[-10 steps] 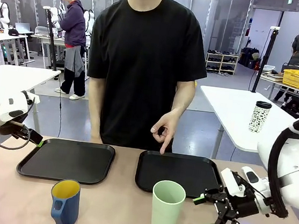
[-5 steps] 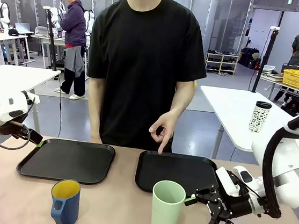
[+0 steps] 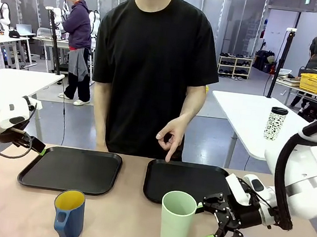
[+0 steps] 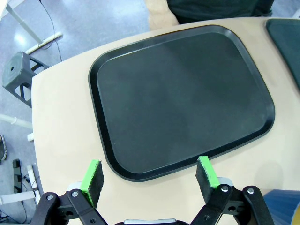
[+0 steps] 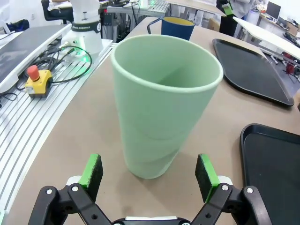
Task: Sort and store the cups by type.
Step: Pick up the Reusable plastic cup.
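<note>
Sliding in from the right since a second ago, the right hand point(image 3: 204, 222) is now arriving beside the green tumbler point(image 3: 176, 223), where earlier it was hanging well off to the side. I'm seeing its fingers spread wide and holding nothing. From the front, its upper green pad is sitting just beside the tumbler's wall, and I cannot tell if it is touching.

On the right wrist camera the tumbler point(image 5: 164, 103) is standing upright on the bench point(image 3: 123, 223), straight ahead of the right hand point(image 5: 149, 172), with one pad showing on either side of its base. The blue mug point(image 5: 177, 27) is peeking out behind it.

From the front, the mug point(image 3: 69, 214) is sitting near the bench's front edge, yellow inside, with its handle facing me, well apart from the tumbler. Both cups are standing in front of the trays.

The left hand point(image 3: 39, 148) is hovering at the left tray's point(image 3: 72, 169) outer corner. On its own camera the left hand point(image 4: 150, 176) is spread wide over that tray's point(image 4: 183, 93) rim, gripping nothing.

The person point(image 3: 153, 66) is pointing a finger down at the far edge of the right tray point(image 3: 188, 182).
</note>
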